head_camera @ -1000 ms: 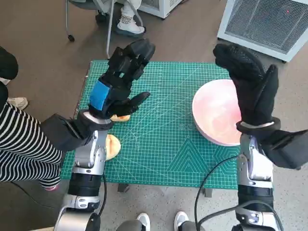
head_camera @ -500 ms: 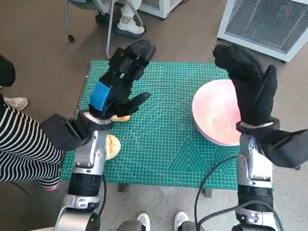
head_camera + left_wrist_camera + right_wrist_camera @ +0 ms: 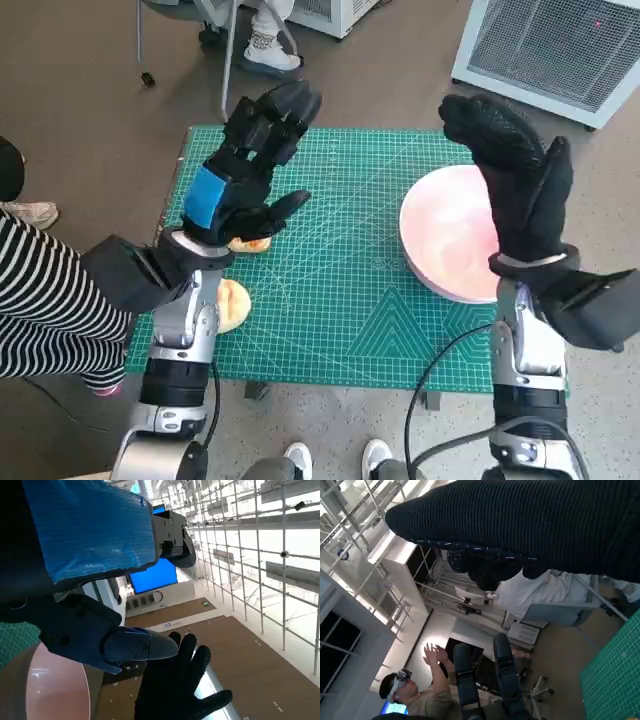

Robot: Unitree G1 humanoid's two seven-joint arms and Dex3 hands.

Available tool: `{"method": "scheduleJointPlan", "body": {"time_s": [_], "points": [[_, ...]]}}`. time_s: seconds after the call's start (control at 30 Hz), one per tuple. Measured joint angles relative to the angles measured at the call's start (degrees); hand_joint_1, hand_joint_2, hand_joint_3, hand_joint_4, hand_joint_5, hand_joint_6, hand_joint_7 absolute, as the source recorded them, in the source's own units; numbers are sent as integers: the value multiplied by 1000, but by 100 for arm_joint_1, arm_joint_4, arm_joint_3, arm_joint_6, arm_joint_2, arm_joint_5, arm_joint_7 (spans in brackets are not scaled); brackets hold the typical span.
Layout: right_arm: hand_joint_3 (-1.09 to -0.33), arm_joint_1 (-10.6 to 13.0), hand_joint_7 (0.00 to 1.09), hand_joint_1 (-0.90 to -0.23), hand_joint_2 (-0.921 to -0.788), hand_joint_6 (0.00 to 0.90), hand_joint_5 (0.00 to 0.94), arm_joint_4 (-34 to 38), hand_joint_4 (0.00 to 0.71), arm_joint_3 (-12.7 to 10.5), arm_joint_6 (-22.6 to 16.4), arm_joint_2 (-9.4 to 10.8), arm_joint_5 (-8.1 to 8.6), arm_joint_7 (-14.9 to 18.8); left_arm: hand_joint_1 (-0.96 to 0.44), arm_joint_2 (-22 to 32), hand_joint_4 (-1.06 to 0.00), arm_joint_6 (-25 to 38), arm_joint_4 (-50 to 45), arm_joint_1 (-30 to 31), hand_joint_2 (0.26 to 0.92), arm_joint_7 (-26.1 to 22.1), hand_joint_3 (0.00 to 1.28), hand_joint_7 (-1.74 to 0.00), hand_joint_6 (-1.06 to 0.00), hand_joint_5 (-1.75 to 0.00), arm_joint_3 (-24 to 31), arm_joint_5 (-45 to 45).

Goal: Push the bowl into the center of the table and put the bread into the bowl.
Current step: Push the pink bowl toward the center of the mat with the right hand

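Observation:
The pink bowl [image 3: 450, 245] sits on the green mat near the table's right edge; part of its rim [image 3: 45, 690] also shows in the left wrist view. My right hand [image 3: 515, 185] is raised above the bowl's right side, fingers close together and thumb apart, holding nothing; the same gloved hand [image 3: 180, 690] appears in the left wrist view. My left hand [image 3: 245, 170] hovers open over the mat's left part. A piece of bread [image 3: 250, 244] peeks out just under that hand. A second bread piece [image 3: 232, 303] lies by my left forearm near the front left edge.
The green cutting mat [image 3: 340, 290] covers the small table. A person in a striped top [image 3: 45, 300] sits at the left. A chair and feet [image 3: 265, 45] stand beyond the table, a white grilled unit [image 3: 560, 50] at the back right. A person wearing a headset [image 3: 412, 690] raises both hands.
Both raised hands have shifted very slightly. The bowl and bread have not moved. The person at the left has drawn back a little.

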Motion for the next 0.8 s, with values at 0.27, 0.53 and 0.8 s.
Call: {"method": "scheduleJointPlan", "body": {"time_s": [0.27, 0.53, 0.8], "points": [[-709, 6, 562, -720, -921, 16, 0, 377, 169, -516, -325, -573, -30, -39, -541, 21, -148, -19, 2, 0, 921, 40, 309, -673, 1, -117, 43, 2], [-805, -13, 479, -685, -921, 0, 1, 1080, 109, -979, -684, -1062, -210, -423, -544, 28, -148, -31, 18, -1, 921, 48, 310, -673, 1, -119, 92, 0], [-816, -186, 436, -675, -921, -1, 0, 2140, 85, -1328, -737, -1334, -178, -651, -548, 12, -147, -31, 22, -5, 921, 47, 311, -673, 1, -121, 103, -3]]}}
